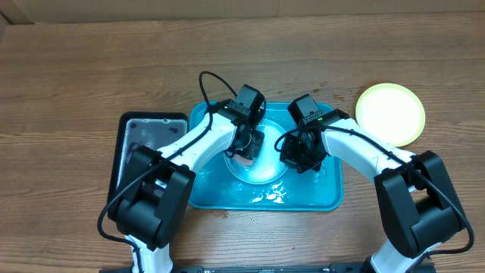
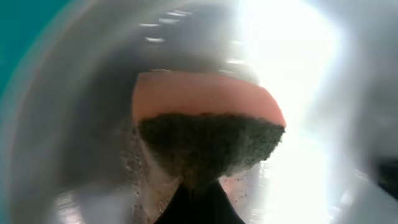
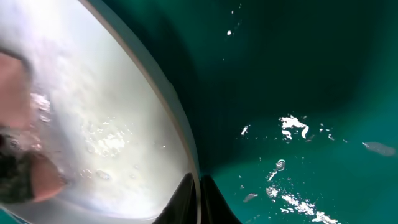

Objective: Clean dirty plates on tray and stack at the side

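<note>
A light blue plate (image 1: 265, 171) with a whitish wet centre lies in the turquoise tray (image 1: 322, 199). My left gripper (image 1: 245, 154) is shut on a pink sponge (image 2: 205, 102) with a dark green scouring face, which presses on the plate's inside (image 2: 68, 137). At the plate's right edge, my right gripper (image 1: 292, 156) is shut on the plate's rim (image 3: 180, 134), one finger on each side (image 3: 198, 186). The sponge's end (image 3: 15, 171) shows at the left of the right wrist view. A yellow-green rimmed plate (image 1: 390, 114) sits on the table to the right of the tray.
A smaller black tray (image 1: 145, 135) lies against the turquoise tray's left side. Water drops and foam (image 3: 292, 127) dot the tray floor (image 3: 323, 74). The wooden table (image 1: 76, 68) surrounds it all.
</note>
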Motion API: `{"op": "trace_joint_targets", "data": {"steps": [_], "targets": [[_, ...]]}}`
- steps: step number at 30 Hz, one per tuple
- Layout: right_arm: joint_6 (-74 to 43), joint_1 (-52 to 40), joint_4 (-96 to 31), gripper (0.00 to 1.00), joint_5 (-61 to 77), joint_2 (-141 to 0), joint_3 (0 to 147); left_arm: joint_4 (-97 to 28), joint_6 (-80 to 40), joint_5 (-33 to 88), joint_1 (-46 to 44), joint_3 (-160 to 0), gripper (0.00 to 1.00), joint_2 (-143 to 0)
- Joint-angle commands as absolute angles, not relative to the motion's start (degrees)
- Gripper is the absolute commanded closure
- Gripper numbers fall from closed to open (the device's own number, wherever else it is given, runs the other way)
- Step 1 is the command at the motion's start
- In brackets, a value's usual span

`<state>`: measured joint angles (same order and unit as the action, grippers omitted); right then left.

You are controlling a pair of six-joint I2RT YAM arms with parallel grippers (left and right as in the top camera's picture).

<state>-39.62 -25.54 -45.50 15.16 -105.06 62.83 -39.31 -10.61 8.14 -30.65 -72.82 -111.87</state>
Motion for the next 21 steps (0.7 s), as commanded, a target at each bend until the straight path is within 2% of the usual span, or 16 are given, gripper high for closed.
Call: {"op": "trace_joint_targets", "data": {"steps": [1, 10, 12, 15, 19, 21], "targets": [[-38.5, -25.7, -45.3, 0.96, 16.8, -104.9, 62.3, -39.2, -3.8, 25.5, -31.8, -72.7, 0.96, -114.9], [-38.5, -25.7, -45.3, 0.96, 16.8, -104.9, 62.3, -38.7, -5.2, 29.8, -30.3, -72.8, 0.96, -114.9], [-38.5, -25.7, -45.3, 0.96, 16.8, -104.9, 62.3, -39.0, -9.6, 24.6, -29.4, -72.9, 0.96, -114.7], [-38.5, -25.7, -45.3, 0.96, 16.8, -104.9, 62.3, -42.9, -19.1, 10.2, -27.5, -74.3, 0.96, -113.6], [-38.5, -25.7, -45.3, 0.96, 16.8, -104.9, 62.3, -50.2, -23.9, -2.8, -26.0, -78.8, 0.96, -111.2], [-38.5, -25.7, -45.3, 0.96, 16.8, -104.9, 62.3, -52.8, -22.9, -4.1, -25.6, -81.6, 0.96, -110.2]]}}
